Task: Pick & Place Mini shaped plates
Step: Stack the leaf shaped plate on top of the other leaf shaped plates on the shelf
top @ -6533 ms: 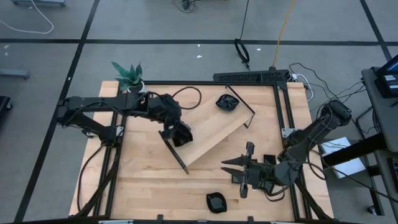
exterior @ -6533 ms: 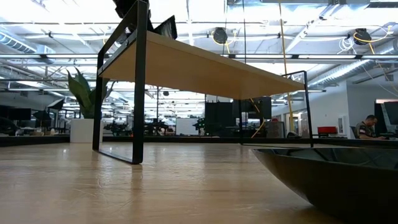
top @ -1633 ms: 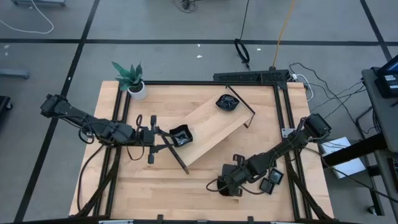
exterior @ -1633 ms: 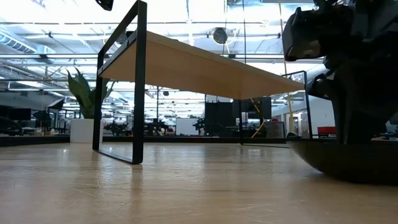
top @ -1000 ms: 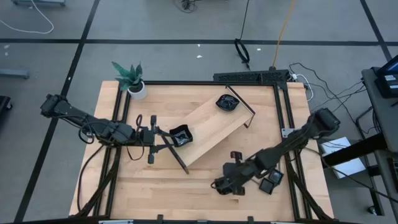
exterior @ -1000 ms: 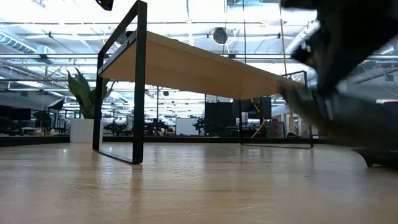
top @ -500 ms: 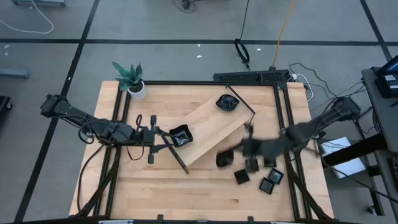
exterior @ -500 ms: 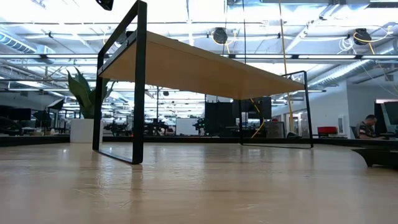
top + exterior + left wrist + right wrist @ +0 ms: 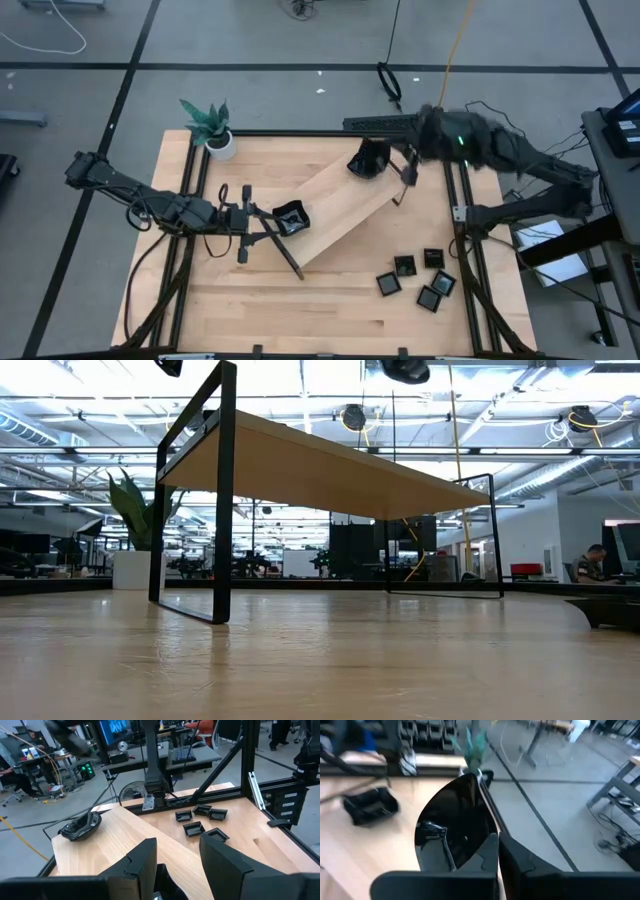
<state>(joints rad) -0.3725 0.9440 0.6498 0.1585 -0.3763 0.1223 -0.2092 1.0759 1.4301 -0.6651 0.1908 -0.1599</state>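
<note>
We are carrying a plate (image 9: 455,830) in our closed right gripper (image 9: 492,851), hovering beside the pile (image 9: 366,162) on the tray (image 9: 340,210). Our left gripper (image 9: 177,852) is waiting open and empty beside the tray's other pile (image 9: 291,217).

I count five small square plates (image 9: 412,280) lying in a cluster on the counter (image 9: 250,320) at my near right. On the one wooden tray (image 9: 340,210) I count a dark dish (image 9: 290,218) at its left end and a stack of dishes (image 9: 80,826) at its far end, too tight to number. One plate (image 9: 456,822) sits pinched in my right tool (image 9: 497,851). One potted plant (image 9: 208,125) stands far left. Two arms.
</note>
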